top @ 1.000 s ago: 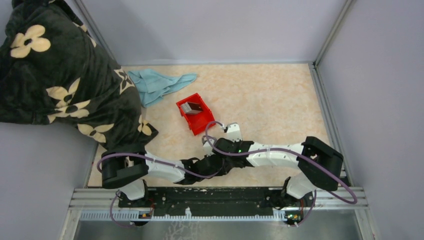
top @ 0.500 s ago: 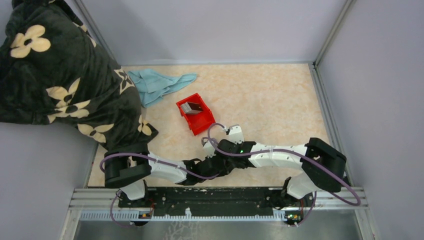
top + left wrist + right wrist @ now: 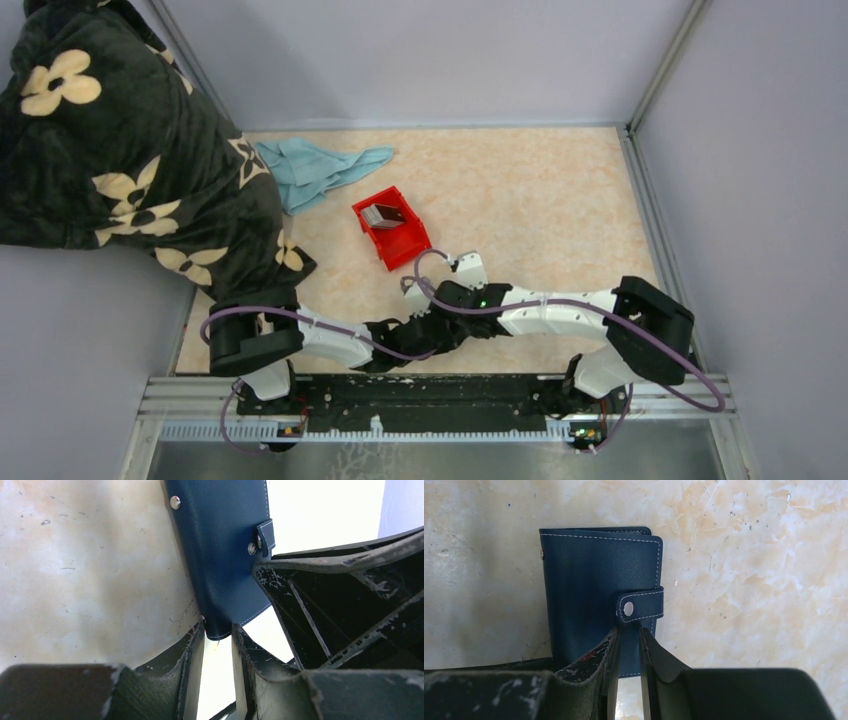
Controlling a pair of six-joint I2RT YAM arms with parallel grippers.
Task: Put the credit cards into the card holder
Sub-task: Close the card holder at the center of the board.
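At the counter's (image 3: 749,555) near edge, the left claw (image 3: 216,639) is pinching the closed card holder's (image 3: 589,580) corner. The right claw (image 3: 629,645), slightly spread, is nosing its snap tab (image 3: 639,605), best lifted gently. The credit cards (image 3: 383,213) are waiting in the red bin (image 3: 402,248) beyond.

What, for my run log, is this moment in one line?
card holder: closed | left tool: at its corner, grip unclear | right tool: slightly open at snap tab

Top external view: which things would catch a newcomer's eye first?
The black blanket with cream flowers heaped at the far left stands out most. Next comes the red bin in the middle of the table, with the credit cards inside. The closed navy card holder is near the front edge.
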